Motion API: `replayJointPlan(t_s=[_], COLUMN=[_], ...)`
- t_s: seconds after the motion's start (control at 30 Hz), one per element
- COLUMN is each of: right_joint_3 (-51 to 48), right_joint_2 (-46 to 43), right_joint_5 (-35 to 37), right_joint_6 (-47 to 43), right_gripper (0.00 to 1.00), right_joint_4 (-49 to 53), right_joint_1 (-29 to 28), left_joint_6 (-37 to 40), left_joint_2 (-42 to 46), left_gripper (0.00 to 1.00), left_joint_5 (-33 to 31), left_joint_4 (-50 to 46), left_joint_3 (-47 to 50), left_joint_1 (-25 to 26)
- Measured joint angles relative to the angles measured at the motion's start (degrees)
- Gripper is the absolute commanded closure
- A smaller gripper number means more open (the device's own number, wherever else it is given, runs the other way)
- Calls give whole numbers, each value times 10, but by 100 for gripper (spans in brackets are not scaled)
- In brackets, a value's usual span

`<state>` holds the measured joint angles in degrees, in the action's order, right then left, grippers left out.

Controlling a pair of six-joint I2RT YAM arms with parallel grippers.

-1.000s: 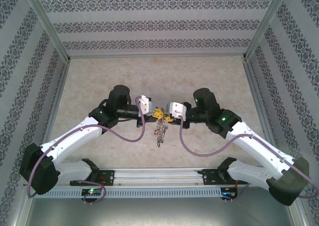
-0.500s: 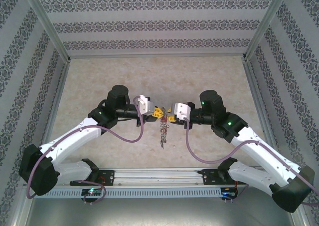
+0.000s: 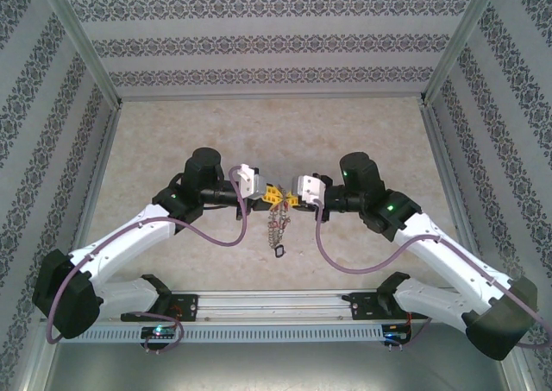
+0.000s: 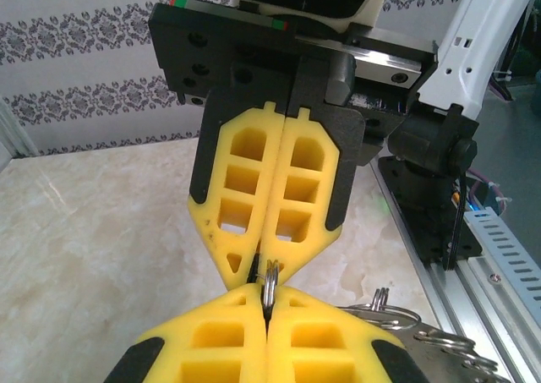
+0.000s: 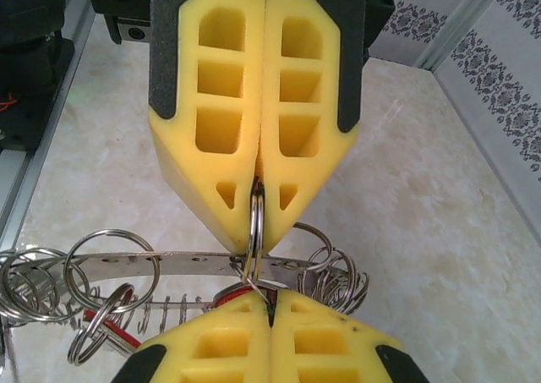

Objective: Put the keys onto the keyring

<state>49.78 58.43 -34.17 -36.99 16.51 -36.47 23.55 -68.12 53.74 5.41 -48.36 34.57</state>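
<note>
Right gripper (image 3: 291, 201) has closed — keyring (image 3: 277, 229) hangs lower.

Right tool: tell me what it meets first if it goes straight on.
The small ring that the right tool pinches, then probably at once the left tool, facing it tip to tip and shut on the same ring.

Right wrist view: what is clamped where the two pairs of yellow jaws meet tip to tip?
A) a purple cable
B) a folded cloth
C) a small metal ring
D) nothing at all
C: a small metal ring stands edge-on in the seam, running from one shut pair of jaws into the other.
</note>
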Motion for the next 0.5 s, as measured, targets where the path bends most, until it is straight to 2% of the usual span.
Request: replayJointPlan(t_s=[0.5], right_joint_3=[10], right_joint_2=[23], right_joint_5=[-20], right_joint_6=[12], right_gripper=[100], right_joint_4=[-5], right_joint_1=[0], left_joint_6=[-11], left_joint_2=[0], left_gripper=[100], left_joint_5=[13], left_joint_4=[25], left_joint_3=[12], left_joint_1=[-2])
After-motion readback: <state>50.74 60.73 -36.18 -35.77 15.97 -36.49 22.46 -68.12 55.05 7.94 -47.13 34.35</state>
